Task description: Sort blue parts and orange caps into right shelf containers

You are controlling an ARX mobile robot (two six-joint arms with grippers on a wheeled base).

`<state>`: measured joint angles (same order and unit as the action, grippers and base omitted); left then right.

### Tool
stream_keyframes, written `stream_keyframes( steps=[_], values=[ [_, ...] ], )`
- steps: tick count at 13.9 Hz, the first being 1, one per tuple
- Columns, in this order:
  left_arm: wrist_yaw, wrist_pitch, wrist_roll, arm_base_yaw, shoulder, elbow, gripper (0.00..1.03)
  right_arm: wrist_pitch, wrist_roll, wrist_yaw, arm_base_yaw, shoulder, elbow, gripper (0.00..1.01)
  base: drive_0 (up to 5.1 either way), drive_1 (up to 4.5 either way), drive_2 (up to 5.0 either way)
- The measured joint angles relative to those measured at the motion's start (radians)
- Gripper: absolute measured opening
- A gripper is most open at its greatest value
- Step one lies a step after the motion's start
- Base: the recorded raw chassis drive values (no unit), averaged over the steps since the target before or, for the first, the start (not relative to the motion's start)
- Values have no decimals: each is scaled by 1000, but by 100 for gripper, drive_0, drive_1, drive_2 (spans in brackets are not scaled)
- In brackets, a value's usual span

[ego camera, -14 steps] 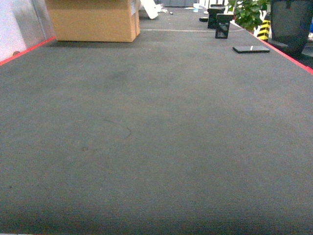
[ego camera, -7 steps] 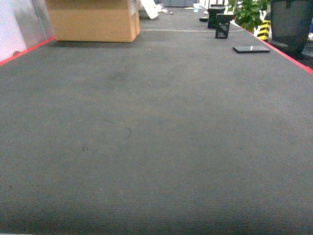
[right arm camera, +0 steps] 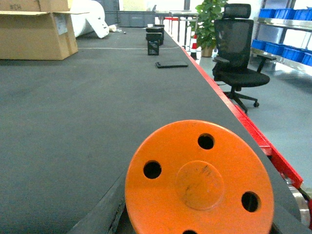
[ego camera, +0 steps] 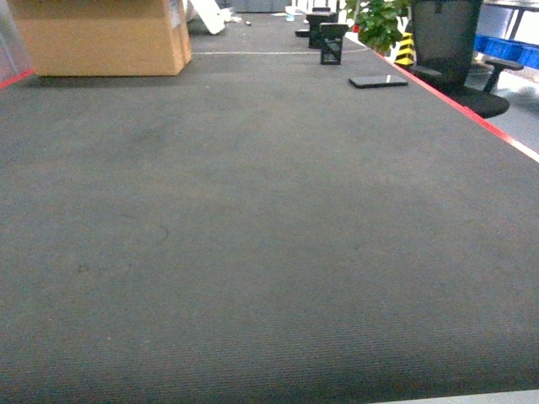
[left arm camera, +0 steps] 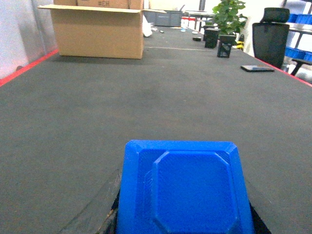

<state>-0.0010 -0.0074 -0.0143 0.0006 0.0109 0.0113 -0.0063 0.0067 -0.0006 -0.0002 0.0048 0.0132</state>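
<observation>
Nearest the left wrist camera, a blue part is filling the lower frame, the left end effector's fingers flanking it and apparently clamping it. The right end effector is carrying an orange cap; its grip cannot be told. Both are hovering over the dark table. Farther off are lying a phone, a cardboard box, an office chair and blue shelf containers

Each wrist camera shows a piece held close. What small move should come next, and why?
Probably keep turning the base right: the blue octagon-embossed plastic part and the orange round holed cap look held, while blue bins on a shelf show only far right.
</observation>
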Motion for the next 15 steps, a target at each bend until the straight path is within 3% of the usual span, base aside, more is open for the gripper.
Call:
stream_keyframes(
  steps=[15],
  values=[
    [0,0,0,0,0,0,42,0,0,0,0,0,0,44,-159,-159,-159]
  ],
)
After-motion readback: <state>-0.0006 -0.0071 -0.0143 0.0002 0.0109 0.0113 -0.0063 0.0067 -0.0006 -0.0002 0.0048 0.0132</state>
